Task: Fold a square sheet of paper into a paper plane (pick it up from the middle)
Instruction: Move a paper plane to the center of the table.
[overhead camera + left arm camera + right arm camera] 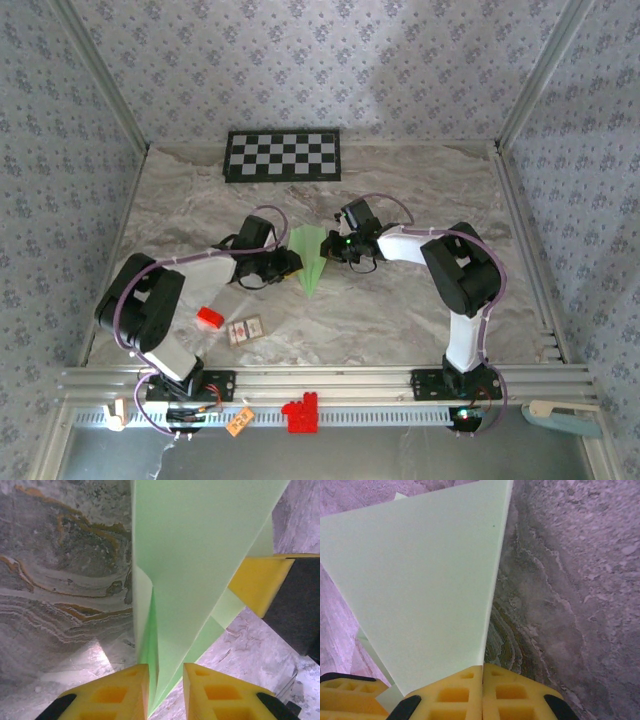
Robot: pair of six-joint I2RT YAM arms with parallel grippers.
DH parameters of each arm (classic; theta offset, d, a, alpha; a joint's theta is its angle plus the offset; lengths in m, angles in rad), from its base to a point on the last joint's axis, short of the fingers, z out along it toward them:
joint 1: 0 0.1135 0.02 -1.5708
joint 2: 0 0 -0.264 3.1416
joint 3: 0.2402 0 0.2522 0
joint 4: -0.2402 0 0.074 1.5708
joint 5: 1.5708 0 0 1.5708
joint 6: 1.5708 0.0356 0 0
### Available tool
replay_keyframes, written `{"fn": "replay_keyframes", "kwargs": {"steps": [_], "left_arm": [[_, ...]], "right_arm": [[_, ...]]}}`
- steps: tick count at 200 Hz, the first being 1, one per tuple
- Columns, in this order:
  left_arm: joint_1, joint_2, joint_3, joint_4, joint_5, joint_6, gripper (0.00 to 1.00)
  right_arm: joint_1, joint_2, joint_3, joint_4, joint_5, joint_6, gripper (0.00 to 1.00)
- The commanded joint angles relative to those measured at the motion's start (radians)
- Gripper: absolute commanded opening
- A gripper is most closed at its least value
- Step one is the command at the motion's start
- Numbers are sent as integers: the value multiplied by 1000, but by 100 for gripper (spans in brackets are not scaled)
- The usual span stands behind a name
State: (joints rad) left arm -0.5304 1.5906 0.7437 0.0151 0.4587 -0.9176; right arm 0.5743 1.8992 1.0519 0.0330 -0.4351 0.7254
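the paper plane [311, 262] is between both arms, only the right gripper [336, 246] clamped on it, long axis laid near-to-far, nose nearward

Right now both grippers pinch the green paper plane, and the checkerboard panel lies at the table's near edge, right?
No: the top view shows the checkerboard panel at the far edge. Only the right gripper pinches the paper plane.

A robotics lab test cell: left arm [150, 305] and right arm [462, 275] bolted to an aluminium rail [330, 382] at a marble-patterned table [400, 320], enclosed by wallpapered walls [300, 70], a checkerboard panel [282, 155] lying at the back
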Motion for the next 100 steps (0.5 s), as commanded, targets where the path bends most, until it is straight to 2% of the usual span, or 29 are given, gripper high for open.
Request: {"fn": "replay_keyframes", "kwargs": {"steps": [1, 74, 100], "left_arm": [[-18, -39, 30, -34, -9, 28, 26], [-49, 44, 90, -67, -11, 45, 31], [-59, 62, 114, -128, -53, 64, 34]], "right_arm": [[1, 20, 25, -20, -10, -4, 7], [2, 20, 26, -21, -11, -4, 7], [2, 20, 30, -22, -12, -4, 7]]}}
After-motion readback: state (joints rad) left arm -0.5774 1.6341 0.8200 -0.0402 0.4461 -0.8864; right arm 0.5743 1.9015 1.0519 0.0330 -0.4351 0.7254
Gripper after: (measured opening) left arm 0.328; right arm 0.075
